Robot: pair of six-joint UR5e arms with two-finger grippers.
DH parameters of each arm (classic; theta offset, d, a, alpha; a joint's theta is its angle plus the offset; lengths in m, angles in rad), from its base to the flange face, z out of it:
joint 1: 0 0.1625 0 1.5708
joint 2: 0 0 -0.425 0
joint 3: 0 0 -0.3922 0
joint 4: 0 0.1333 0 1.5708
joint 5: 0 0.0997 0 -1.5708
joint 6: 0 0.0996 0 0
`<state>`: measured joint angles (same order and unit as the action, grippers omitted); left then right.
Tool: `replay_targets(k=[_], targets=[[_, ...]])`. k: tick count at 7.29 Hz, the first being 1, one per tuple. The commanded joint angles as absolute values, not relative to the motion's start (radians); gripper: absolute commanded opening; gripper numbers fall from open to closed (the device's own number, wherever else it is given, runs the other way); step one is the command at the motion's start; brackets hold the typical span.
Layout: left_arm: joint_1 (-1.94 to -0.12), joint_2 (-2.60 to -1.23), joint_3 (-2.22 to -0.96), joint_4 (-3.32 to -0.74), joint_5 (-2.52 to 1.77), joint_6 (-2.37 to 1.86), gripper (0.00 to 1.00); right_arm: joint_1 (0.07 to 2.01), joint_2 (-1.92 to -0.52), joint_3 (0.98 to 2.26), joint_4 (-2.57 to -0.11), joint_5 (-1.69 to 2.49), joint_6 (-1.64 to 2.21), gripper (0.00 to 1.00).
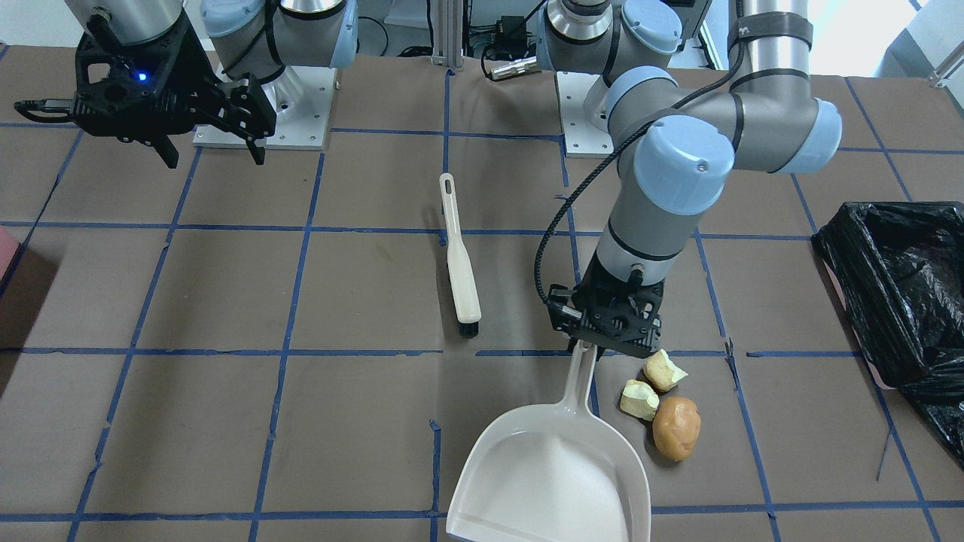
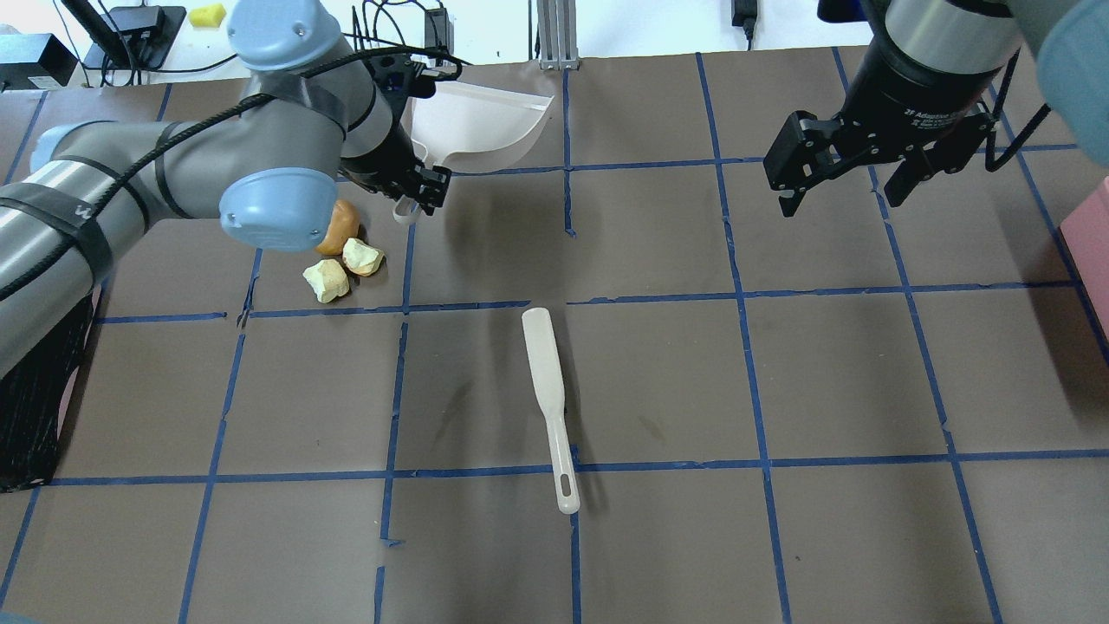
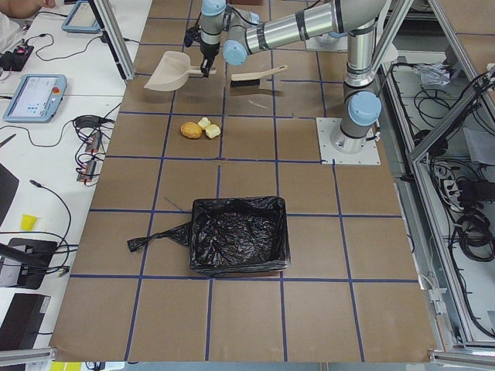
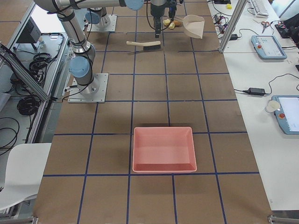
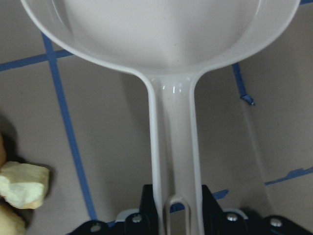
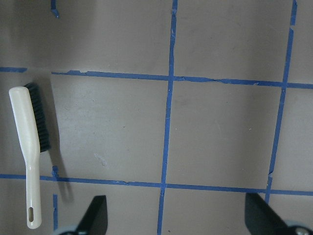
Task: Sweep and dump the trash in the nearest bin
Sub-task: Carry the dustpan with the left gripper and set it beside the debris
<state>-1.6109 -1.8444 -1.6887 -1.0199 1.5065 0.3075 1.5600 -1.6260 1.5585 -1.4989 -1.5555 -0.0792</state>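
My left gripper is shut on the handle of a cream dustpan, which is held up off the table; the left wrist view shows the fingers clamped on the handle end. Right beside the dustpan's handle lie two pale yellow chunks and an orange-brown potato-like lump. The bin, lined with a black bag, stands further along the table on my left. My right gripper is open and empty, high above the table. A cream brush with black bristles lies mid-table.
A pink tray stands at the table's end on my right. The table is brown with a blue tape grid. The arm bases stand at the robot's side of the table. Operator desks with tablets and cables line the far side.
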Motion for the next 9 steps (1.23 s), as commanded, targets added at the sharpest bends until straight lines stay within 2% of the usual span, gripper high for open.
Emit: replay_targets(k=[1, 4, 9], targets=[[-1.505, -1.777, -1.692, -1.109, 1.508, 0.566, 0.14, 1.560, -1.626, 1.559, -1.500, -1.554, -0.080, 1.00], [-1.298, -1.737, -1.692, -1.216, 1.505, 1.008, 0.13, 1.560, -1.626, 1.559, -1.499, -1.555, -0.078, 1.00], [-1.010, -1.764, -1.657, -1.267, 1.506, 1.572, 0.11, 1.575, -1.626, 1.572, -1.503, -1.551, -0.084, 1.00]])
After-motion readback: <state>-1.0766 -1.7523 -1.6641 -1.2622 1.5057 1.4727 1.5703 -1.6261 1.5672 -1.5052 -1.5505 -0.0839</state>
